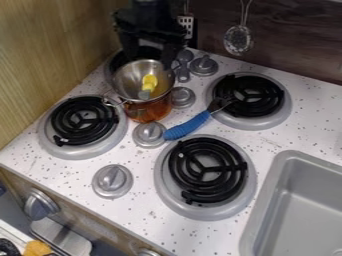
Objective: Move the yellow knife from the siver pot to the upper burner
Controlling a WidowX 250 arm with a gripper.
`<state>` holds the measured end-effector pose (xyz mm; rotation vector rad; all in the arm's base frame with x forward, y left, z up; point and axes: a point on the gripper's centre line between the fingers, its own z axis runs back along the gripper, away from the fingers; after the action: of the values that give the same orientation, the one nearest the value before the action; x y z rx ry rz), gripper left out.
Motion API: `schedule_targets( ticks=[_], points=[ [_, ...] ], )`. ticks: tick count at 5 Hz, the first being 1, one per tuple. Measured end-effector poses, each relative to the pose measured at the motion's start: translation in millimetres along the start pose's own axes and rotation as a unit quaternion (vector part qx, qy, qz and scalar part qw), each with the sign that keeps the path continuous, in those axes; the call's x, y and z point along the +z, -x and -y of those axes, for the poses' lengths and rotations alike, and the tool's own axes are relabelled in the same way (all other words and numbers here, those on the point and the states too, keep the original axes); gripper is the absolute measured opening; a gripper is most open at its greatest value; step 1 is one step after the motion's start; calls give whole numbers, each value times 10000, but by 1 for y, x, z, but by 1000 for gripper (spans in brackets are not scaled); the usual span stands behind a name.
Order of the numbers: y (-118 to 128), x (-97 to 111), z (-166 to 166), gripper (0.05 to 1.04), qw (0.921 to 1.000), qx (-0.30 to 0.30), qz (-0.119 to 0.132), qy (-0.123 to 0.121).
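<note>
Yellow knife [149,81] looks bright; one end is greyish.

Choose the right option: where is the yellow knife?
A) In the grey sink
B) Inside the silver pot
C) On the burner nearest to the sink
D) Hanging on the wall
B, because the yellow knife shows within the rim of the silver pot.

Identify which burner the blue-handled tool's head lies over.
The upper-right burner, right of the pot: the blue-handled tool has its dark head across that rim, and over no other.
</note>
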<state>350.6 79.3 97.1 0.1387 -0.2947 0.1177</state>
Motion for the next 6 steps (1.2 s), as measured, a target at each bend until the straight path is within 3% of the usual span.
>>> schedule_targets(
  ticks=[1,3,4,6],
  points=[
    [3,-14,-2,1000,10000,-10,77,26],
    [7,-38,3,1000,9996,59,-130,224],
    [3,-42,4,1000,9997,75,-7,240],
    [11,-52,3,942,9991,270,-190,273]
  ],
)
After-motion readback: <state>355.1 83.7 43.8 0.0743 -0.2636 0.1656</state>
